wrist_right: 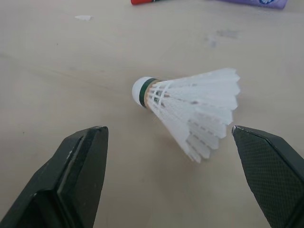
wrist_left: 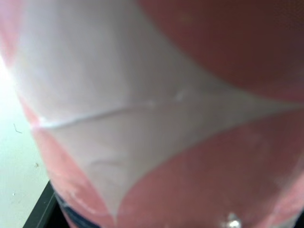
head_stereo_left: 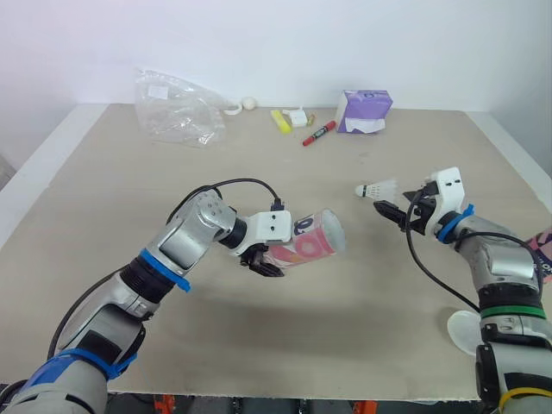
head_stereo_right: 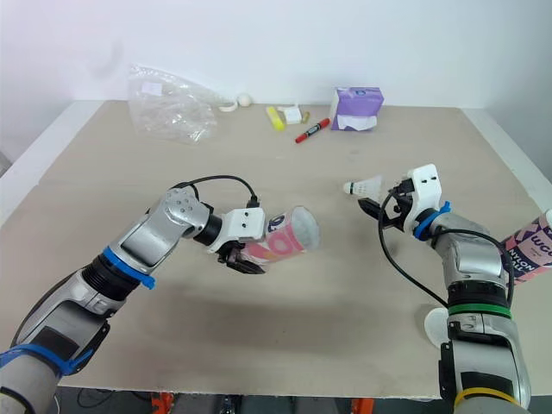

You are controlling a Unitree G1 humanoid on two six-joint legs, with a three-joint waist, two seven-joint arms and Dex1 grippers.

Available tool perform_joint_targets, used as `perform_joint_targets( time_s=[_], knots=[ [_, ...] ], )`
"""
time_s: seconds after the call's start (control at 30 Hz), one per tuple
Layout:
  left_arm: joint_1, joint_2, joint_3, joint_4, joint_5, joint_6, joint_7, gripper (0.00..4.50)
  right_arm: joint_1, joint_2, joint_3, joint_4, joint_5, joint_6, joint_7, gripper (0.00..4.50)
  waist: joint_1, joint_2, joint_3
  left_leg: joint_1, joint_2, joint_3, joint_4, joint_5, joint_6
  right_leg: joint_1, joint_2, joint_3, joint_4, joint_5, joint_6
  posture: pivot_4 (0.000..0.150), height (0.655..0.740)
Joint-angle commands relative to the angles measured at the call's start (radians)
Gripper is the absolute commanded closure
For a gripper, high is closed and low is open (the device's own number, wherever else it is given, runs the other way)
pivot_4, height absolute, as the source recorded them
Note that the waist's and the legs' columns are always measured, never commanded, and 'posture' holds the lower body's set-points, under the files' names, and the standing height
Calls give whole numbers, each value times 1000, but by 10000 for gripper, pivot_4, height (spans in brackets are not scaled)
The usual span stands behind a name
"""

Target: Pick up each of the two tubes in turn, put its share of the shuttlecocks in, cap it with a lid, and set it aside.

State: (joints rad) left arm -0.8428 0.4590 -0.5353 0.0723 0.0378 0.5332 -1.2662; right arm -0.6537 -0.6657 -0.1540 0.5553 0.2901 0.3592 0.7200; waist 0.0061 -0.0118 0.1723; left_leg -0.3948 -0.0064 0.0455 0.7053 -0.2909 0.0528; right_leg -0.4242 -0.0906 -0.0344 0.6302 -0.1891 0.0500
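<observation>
My left gripper [head_stereo_left: 263, 259] is shut on a pink and white tube [head_stereo_left: 312, 244], held lying almost level above the middle of the table with its open mouth turned to the right. In the left wrist view the tube's wall [wrist_left: 152, 118] sits right up against the camera. A white shuttlecock [head_stereo_left: 377, 189] lies on its side on the table, cork toward the left. My right gripper [head_stereo_left: 390, 212] hangs open just short of it, one finger [wrist_right: 80, 166] on each side of the feathers [wrist_right: 199, 114], touching nothing. A second pink tube [head_stereo_right: 530, 250] pokes in at the right edge.
A white lid [head_stereo_left: 466, 332] lies near the front right by my right forearm. Along the back of the table [head_stereo_left: 103, 216] are a crumpled clear bag [head_stereo_left: 177, 108], a small white ball [head_stereo_left: 249, 103], a yellow item [head_stereo_left: 281, 122], a red marker [head_stereo_left: 318, 133] and a purple tissue pack [head_stereo_left: 362, 110].
</observation>
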Motion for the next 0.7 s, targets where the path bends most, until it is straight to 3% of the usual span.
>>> perform_joint_targets(
  time_s=[0.03, 0.4, 0.43, 0.47, 0.7],
  knots=[
    [13, 4, -6, -16, -1, 16, 1, 15379, -54, 11, -1, 31, -16, -38, 4, 264, -1, 0, 0, 0, 0, 0, 0, 0, 0, 0, 0, 0, 0, 0, 0, 1500, 7400],
    [31, 7, -4, -45, -6, 37, 12, 15379, -184, 65, 10, 245, -65, -94, -1, 264, -2, 0, 0, 0, 0, 1, 0, 0, 0, 0, 0, 1, 0, 0, 0, 1500, 7400],
    [33, 7, -4, -48, -7, 39, 13, 15379, -190, 65, 7, 258, -65, -99, -3, 5383, -2, 0, 0, 0, 0, 1, 0, 0, 0, 0, 0, 1, 0, 0, 0, 1500, 7400],
    [35, 9, -3, -51, -7, 42, 15, 15379, -194, 65, 6, 266, -66, -102, -2, 7730, -2, 0, 0, 0, 0, 1, 0, 0, 0, 0, 0, 1, 0, 0, 0, 1500, 7400],
    [40, 16, 1, -57, -9, 47, 19, 15379, -213, 70, -7, 314, -66, -138, -23, 41358, -3, 0, 0, 0, 0, 1, 0, 0, 0, 0, 0, 1, 0, 0, 0, 1500, 7400]
  ],
)
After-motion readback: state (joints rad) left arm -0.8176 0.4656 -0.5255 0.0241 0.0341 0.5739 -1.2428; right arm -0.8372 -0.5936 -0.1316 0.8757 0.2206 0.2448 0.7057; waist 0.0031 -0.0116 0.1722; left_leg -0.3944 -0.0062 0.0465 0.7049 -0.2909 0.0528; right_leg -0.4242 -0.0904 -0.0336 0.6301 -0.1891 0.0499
